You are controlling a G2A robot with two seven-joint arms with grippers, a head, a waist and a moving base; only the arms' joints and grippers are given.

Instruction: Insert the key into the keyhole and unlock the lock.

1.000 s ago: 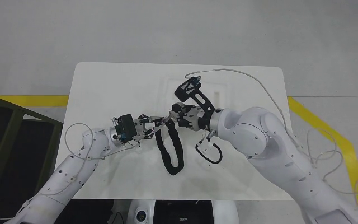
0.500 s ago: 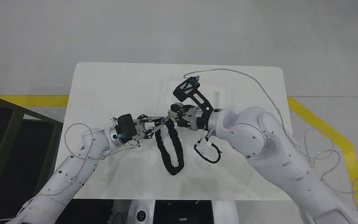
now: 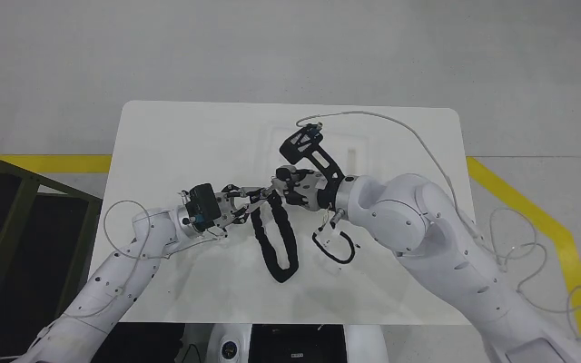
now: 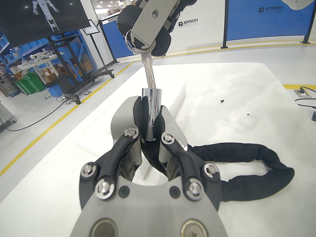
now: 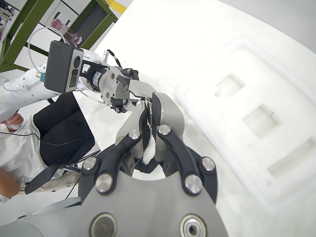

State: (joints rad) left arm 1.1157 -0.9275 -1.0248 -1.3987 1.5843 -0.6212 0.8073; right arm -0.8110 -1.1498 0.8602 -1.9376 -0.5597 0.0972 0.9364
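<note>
My left gripper (image 4: 150,114) is shut on the lock's chrome cylinder (image 4: 151,104), held above the table with its keyhole end facing away from the wrist. The lock's black fabric-covered loop (image 3: 277,245) hangs down onto the table (image 3: 182,136) and shows as the same loop (image 4: 246,164) beside the left gripper. My right gripper (image 5: 147,114) is shut on the silver key's head (image 4: 142,49). The key's blade (image 4: 150,73) sits in the keyhole, tilted slightly. In the top view both grippers meet at the table's middle, left gripper (image 3: 254,198) against right gripper (image 3: 277,192).
A white foam tray (image 5: 246,104) with rectangular recesses lies on the table's far side. A small black loop (image 3: 334,247) with a white part hangs under the right forearm. A thin white cable (image 3: 399,122) arcs over the far right of the table.
The right arm has shifted slightly toward the left gripper, and the small loop under it swung a little. The lock and left gripper hold nearly the same place.
</note>
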